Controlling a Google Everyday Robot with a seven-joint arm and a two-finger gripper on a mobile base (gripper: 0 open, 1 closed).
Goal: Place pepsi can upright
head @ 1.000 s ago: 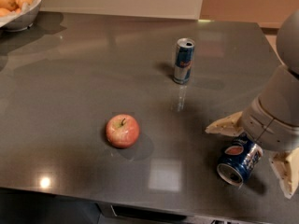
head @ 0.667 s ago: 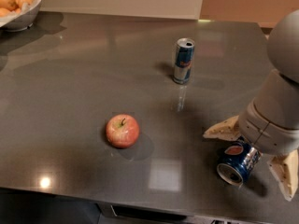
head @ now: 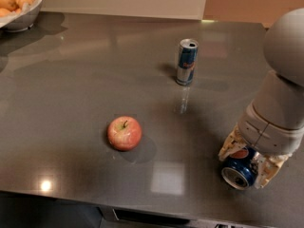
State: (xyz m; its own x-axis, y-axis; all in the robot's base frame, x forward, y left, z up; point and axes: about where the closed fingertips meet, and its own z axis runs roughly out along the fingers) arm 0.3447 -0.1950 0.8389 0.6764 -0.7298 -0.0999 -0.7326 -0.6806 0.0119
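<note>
The pepsi can (head: pixel 239 171) lies on its side near the table's front right corner, dark blue with a red logo, its silver end facing the front. My gripper (head: pixel 244 167) comes down over it from above. One cream finger (head: pixel 231 147) is at the can's left side and the other at its right side, and the jaws are still closing on the can. The grey wrist hides the can's far end.
A slim blue-and-silver can (head: pixel 186 62) stands upright at the table's middle back. A red apple (head: pixel 124 133) lies left of centre. A bowl of fruit (head: pixel 21 18) sits at the far left corner. The dark table's front edge (head: pixel 156 213) runs just below the can.
The fingers were spread wide on either side of the can; they are now closing in on it. The arm has shifted slightly lower over the can.
</note>
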